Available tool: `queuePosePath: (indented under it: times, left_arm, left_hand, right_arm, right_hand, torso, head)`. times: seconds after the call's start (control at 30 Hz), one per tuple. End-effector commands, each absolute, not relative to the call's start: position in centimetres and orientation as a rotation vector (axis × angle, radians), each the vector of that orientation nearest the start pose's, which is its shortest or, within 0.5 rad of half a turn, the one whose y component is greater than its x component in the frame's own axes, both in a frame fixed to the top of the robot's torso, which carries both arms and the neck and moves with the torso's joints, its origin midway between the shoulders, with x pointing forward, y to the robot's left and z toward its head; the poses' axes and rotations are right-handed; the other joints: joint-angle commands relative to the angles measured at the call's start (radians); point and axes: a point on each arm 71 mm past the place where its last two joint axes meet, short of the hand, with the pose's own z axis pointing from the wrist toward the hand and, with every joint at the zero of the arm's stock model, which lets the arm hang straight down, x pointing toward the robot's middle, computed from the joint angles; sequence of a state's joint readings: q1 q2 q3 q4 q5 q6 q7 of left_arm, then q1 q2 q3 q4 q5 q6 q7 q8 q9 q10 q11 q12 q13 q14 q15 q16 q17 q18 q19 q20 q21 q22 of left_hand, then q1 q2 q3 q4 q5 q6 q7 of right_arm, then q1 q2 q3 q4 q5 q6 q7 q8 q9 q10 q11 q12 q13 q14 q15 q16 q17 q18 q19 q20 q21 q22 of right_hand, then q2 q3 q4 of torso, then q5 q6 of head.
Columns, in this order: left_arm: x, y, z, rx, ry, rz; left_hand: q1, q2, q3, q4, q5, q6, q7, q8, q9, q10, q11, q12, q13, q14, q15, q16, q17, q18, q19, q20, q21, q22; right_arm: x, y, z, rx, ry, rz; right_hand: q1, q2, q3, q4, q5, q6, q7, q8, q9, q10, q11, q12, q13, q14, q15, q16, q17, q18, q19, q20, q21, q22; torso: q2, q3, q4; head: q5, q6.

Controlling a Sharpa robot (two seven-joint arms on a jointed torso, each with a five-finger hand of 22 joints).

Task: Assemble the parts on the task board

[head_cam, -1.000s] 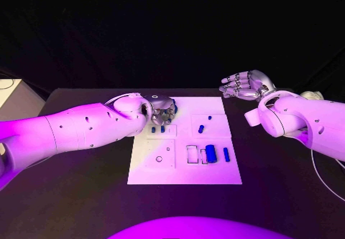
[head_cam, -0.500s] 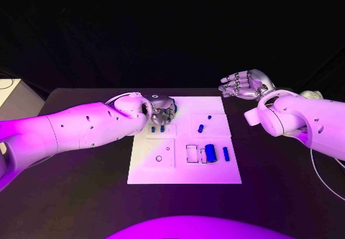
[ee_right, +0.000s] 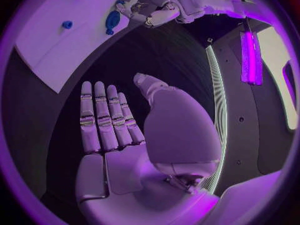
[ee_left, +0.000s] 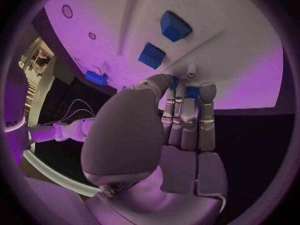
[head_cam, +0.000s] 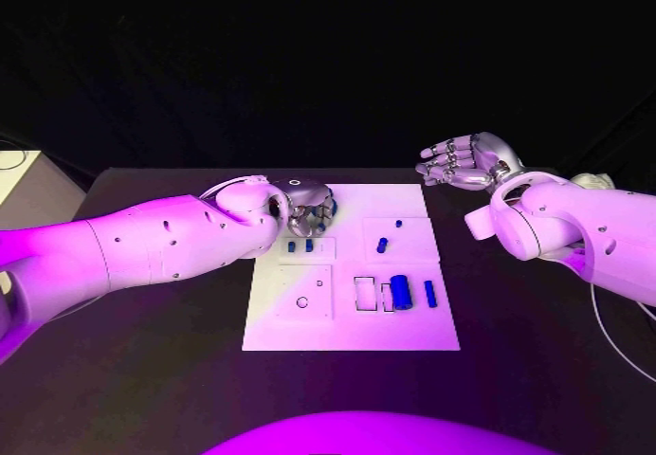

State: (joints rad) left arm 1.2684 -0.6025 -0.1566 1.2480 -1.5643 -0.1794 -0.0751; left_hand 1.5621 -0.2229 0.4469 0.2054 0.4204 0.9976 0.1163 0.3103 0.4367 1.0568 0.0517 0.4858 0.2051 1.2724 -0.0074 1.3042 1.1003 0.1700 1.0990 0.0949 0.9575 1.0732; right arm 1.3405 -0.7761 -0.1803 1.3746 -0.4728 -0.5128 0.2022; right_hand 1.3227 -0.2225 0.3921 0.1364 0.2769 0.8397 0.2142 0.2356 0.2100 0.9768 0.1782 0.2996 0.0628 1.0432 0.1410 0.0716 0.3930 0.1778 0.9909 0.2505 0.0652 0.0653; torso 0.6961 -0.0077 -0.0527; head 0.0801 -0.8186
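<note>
On the black tabletop (head_cam: pixel 151 360), the white task board (head_cam: pixel 349 332) lies centred between the two arms. The left arm (head_cam: pixel 123 251) reaches in across the board's far-left side, and its left hand (head_cam: pixel 309 210) sits over the board's far-left corner. The right arm (head_cam: pixel 574 232) stands off the board's right edge, with the right hand (head_cam: pixel 467 161) raised beyond the far-right corner, well apart from the board.

Left hand state: fingers curled together and pointed down at the board. In the left wrist view, a small blue part (ee_left: pixel 192 93) shows between the fingertips (ee_left: pixel 207 91) and the thumb, so the hand pinches that piece just above or at the board surface; whether the piece touches the board cannot be told.

Right hand state: released. The right wrist view shows its fingers (ee_right: pixel 103 117) straight and apart, with nothing in the palm.

Remaining parts on the board, by size: a large blue block (head_cam: pixel 401 291) in the near-right section, a slim blue bar (head_cam: pixel 430 294) just beside it, two short blue pegs (head_cam: pixel 300 245) directly below the left hand, and two small blue pieces (head_cam: pixel 384 245) in the far-right section.
</note>
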Motion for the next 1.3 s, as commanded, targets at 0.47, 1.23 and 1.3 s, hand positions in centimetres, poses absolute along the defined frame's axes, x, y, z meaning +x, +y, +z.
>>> queuePosePath:
  times: [0.47,1.23,1.3]
  left_arm:
    - [51.7,16.0,-18.5,0.358,1.735,-0.623]
    - [52.2,19.2,-19.6,0.345,1.795,-0.530]
    - [52.3,19.3,-19.6,0.346,1.795,-0.527]
  left_hand:
    - [-0.024,-0.008,0.001,0.002,0.002,0.006,0.003,-0.017,-0.001,0.011,0.007,-0.043,-0.004,0.006,0.004,0.011,-0.007,-0.016,-0.004,0.005,0.006,0.010]
    - [-0.036,-0.016,-0.001,0.005,0.000,0.008,0.000,-0.021,0.001,0.017,0.006,-0.057,-0.006,0.006,0.004,0.015,-0.008,-0.016,-0.007,0.007,0.006,0.013]
    - [-0.036,-0.017,-0.001,0.005,0.000,0.009,-0.001,-0.020,0.001,0.018,0.006,-0.057,-0.006,0.006,0.004,0.015,-0.009,-0.015,-0.008,0.007,0.004,0.012]
  right_arm:
    - [52.6,-22.7,-16.4,0.650,1.500,1.054]
    - [52.6,-22.8,-16.4,0.649,1.500,1.054]
    - [52.6,-22.8,-16.4,0.649,1.500,1.053]
  right_hand:
    - [-0.008,0.001,0.008,-0.001,0.004,0.004,0.030,-0.005,-0.001,0.007,0.002,-0.003,0.000,-0.004,-0.001,-0.002,-0.001,0.007,-0.006,0.001,0.001,0.000]
    - [-0.010,0.001,0.010,-0.002,0.004,0.005,0.029,-0.006,-0.002,0.010,0.002,-0.007,0.000,-0.003,-0.001,-0.002,-0.007,0.007,-0.006,0.001,0.001,0.000]
    - [-0.010,0.001,0.010,-0.002,0.004,0.005,0.029,-0.006,-0.002,0.010,0.002,-0.007,0.000,-0.003,-0.001,-0.002,-0.007,0.007,-0.006,0.001,0.001,0.000]
  torso:
    - [-0.002,0.0011,0.0024]
    - [0.000,-0.0004,0.0031]
    - [0.000,0.0000,0.0032]
  head:
    - [0.001,0.005]
    - [0.007,0.000]
    - [0.007,0.000]
